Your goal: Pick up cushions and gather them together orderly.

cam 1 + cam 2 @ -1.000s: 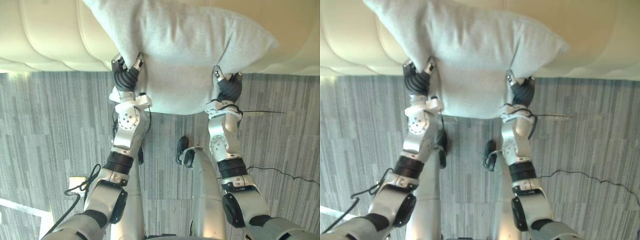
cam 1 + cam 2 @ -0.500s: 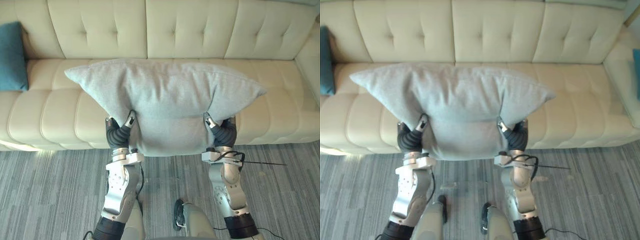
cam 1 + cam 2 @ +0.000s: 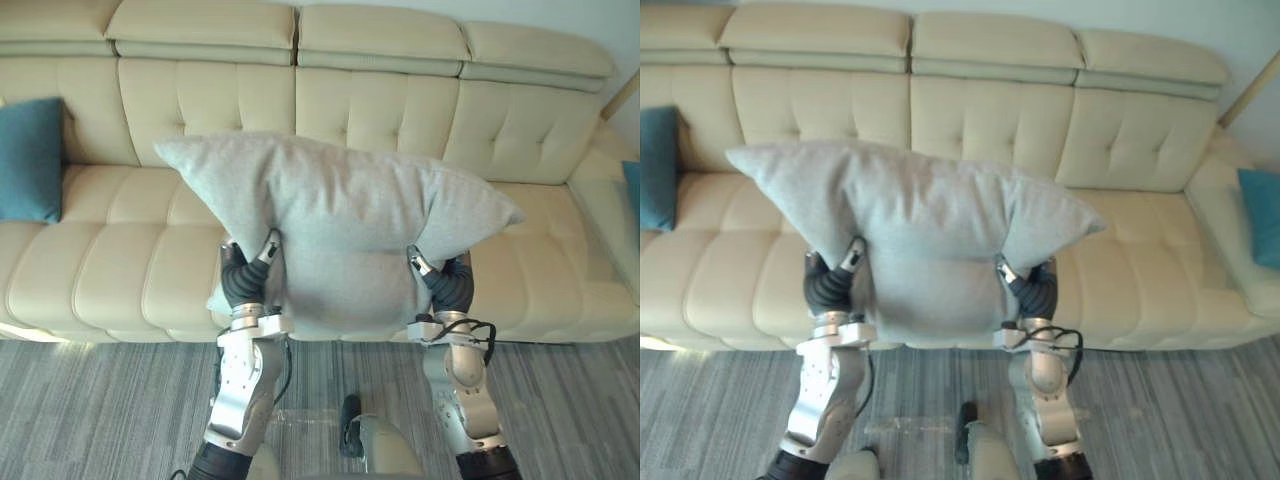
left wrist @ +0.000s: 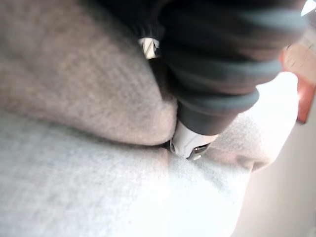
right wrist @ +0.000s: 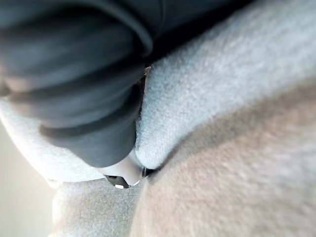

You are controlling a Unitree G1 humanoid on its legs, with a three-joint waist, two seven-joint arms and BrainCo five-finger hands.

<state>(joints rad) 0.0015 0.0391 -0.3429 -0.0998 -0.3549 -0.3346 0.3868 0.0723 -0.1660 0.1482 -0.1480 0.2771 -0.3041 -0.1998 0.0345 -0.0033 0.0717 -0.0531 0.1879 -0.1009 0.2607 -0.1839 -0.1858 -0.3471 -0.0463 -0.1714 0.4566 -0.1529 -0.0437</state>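
Left eye view – what's the robot got there? Looks like a pillow fight lol. — mo

Big light grey fabric cushion (image 3: 340,220), held up in both hands in front of the cream tufted leather sofa (image 3: 380,110). It's broadside to the camera and a bit tilted, left corner higher than the right. Its bottom edge hangs around the front edge of the seat; can't tell if it touches. — kit

Are the hands actually gripping it or just propping it? — mo

Gripping, I'd say. The left hand (image 3: 245,282) is at the lower left part, thumb (image 3: 268,250) on the near face and the rest gone behind the fabric. The right hand (image 3: 452,285) does the same at the lower right. In the left wrist view a silver fingertip (image 4: 190,144) is dug into a fold of the grey cloth, and the right wrist view has one (image 5: 123,175) pressed into a crease too. So both are pinched onto the grey cushion, one on each side. — kit

Any other cushions around? — mo

Yep. A square teal cushion (image 3: 30,160) stands at the far left of the sofa, leaning on the backrest, well apart from the grey one. A second teal cushion (image 3: 1262,215) peeks in at the right end, cut off by the frame edge. Grey striped carpet (image 3: 100,400) runs in front of the sofa. — kit
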